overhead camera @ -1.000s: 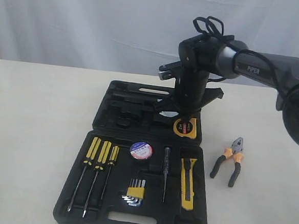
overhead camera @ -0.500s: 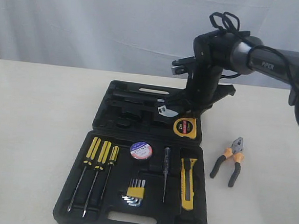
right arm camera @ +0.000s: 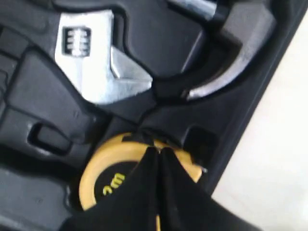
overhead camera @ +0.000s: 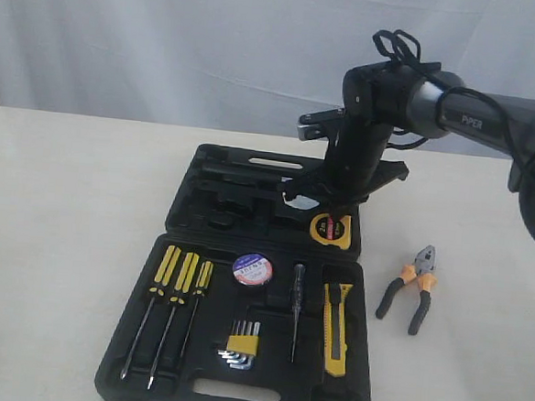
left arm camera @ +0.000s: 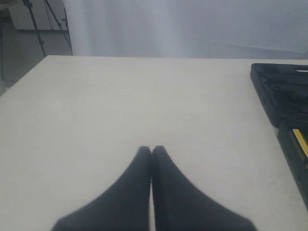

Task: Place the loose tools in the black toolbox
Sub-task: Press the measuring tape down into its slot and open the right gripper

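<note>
Orange-handled pliers (overhead camera: 419,279) beside open toolbox (overhead camera: 274,348)

I count one black toolbox (overhead camera: 213,217), made of two hinged halves. There are three yellow-handled screwdrivers (overhead camera: 185,273), one slim tester screwdriver (overhead camera: 296,299), one hex key set (overhead camera: 242,344), one tape roll (overhead camera: 253,269), one utility knife (overhead camera: 336,329), one tape measure (overhead camera: 330,228) and one pair of pliers (overhead camera: 410,288). My right wrist view adds one adjustable wrench (right arm camera: 91,62) and one hammer (right arm camera: 231,53). Of my own tools I count two: the left tool (left arm camera: 151,150) and the right tool (right arm camera: 159,153).
</note>
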Tool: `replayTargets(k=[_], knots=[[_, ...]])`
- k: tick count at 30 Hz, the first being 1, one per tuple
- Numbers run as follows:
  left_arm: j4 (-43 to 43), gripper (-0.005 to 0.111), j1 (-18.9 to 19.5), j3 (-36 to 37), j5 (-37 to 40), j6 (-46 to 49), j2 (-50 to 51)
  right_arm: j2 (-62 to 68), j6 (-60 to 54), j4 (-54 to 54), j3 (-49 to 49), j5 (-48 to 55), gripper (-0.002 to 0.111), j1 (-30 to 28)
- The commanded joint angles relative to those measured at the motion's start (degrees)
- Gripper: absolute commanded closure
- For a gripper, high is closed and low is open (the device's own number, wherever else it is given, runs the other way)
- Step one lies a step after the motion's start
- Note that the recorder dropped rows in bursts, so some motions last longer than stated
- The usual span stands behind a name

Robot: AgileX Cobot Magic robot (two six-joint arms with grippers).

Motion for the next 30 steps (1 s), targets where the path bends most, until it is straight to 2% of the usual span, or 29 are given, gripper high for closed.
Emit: replayTargets(k=[1,6,16,30], knots=[[0.0,0.107,-0.3,0.1,-0.3,-0.3,-0.1,-1.8,-0.5,-0.3,0.2,2.2,0.109,-0.3],[0.0,0.107,-0.3,0.1,-0.3,-0.3,-0.1,-0.4,0.6,-4.0,0.2,2.4,0.109,-0.3],[0.0,0.107,-0.3,0.1,-0.3,-0.3,-0.1,5.6,0.1,-2.8,0.2,0.7,0.109,-0.3],[0.0,0.107,-0.3,0.1,-0.3,-0.3,-0.1,-0.1,-2.6,1.1,0.2,1.3,0.109,-0.3]])
